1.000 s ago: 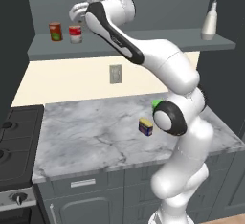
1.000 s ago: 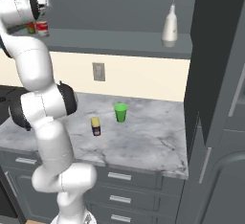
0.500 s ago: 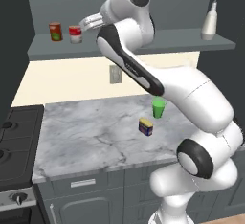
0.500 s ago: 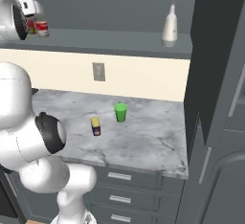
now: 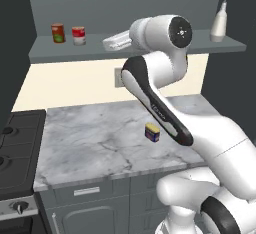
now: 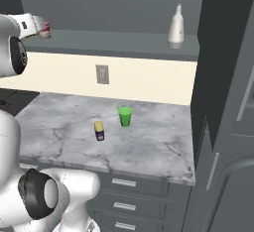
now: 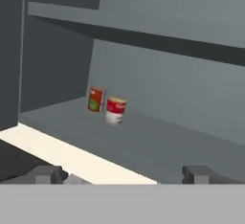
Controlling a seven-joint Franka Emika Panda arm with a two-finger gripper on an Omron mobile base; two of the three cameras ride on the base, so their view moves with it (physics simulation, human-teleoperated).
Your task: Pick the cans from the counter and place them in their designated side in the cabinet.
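On the cabinet shelf (image 5: 150, 50) I see the red-and-white can (image 5: 78, 35) standing; my hand (image 7: 122, 173) hangs spread and empty, while the blue can (image 5: 152, 132) sits on the counter (image 5: 90, 143).

Arm is raised high from base, upper link folded back over elbow, wrist approx. level w/ hand turned toward robot's left. Gripper (image 7: 122, 174) is held wide open, nothing gripped betw. jaws; both dark fingertips (image 7: 44, 174) are seen well apart at bottom of hand view. In left base view the hand (image 5: 116, 41) is extended horizontally from the big rounded wrist joint. In right base view it is seen at upper left.
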